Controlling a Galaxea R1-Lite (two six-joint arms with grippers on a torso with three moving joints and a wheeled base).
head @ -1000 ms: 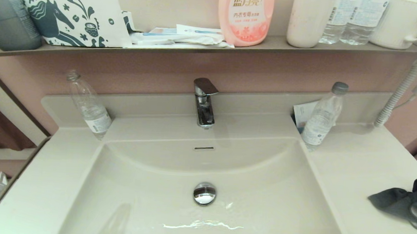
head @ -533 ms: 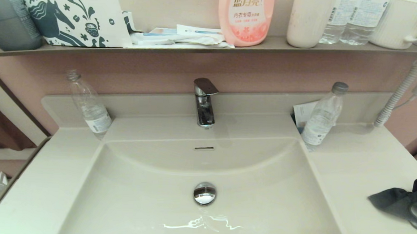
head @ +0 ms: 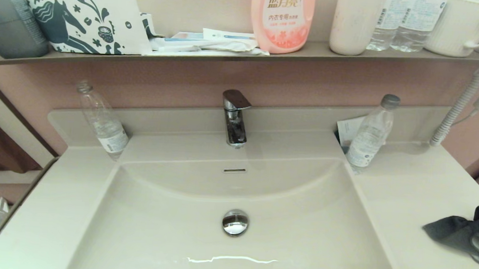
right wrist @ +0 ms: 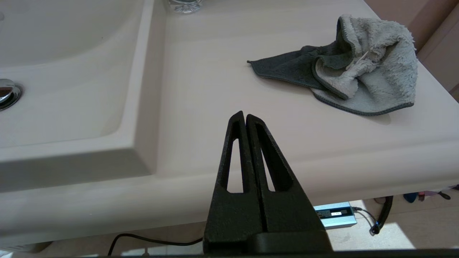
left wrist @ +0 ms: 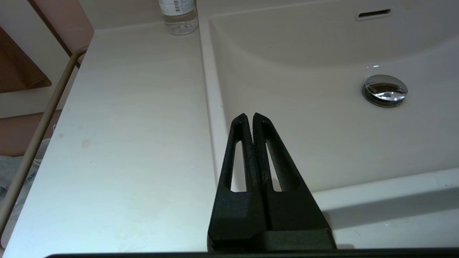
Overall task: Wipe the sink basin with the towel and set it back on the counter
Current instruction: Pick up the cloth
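Nearest to us, our right gripper [right wrist: 245, 115] hangs just off the front edge of the counter [right wrist: 200, 89], fingers pressed flat together with nothing between them. Our left gripper [left wrist: 249, 117] is drawn back the same way on the other side, tips closed and empty, poised over the front rim where counter meets the sink basin [left wrist: 322, 118]. Neither shows in the head view, so we judge both arms are pulled back low and close to the body.

Now look past the right fingertips: there is the towel [right wrist: 344, 71], crumpled on the right-hand counter, well beyond the tips and off toward the outer edge, away from the basin. Its dark charcoal face runs out flat in a pointed tail toward the basin side; the pale fluffy face is bunched up in a mound at the other end. So its long axis lies across our line of reach, roughly parallel to the counter's front edge.

That settles the arm, we'd say: the right one is clearly nearer, since the whole basin lies between the left gripper and the cloth. We'd need to spread those fingers first, then go forward and outward, and the raised mound looks the easier bite.

Farther on, the basin sits bare, its chrome drain plug [head: 235, 222] at centre, the faucet [head: 234, 117] behind.
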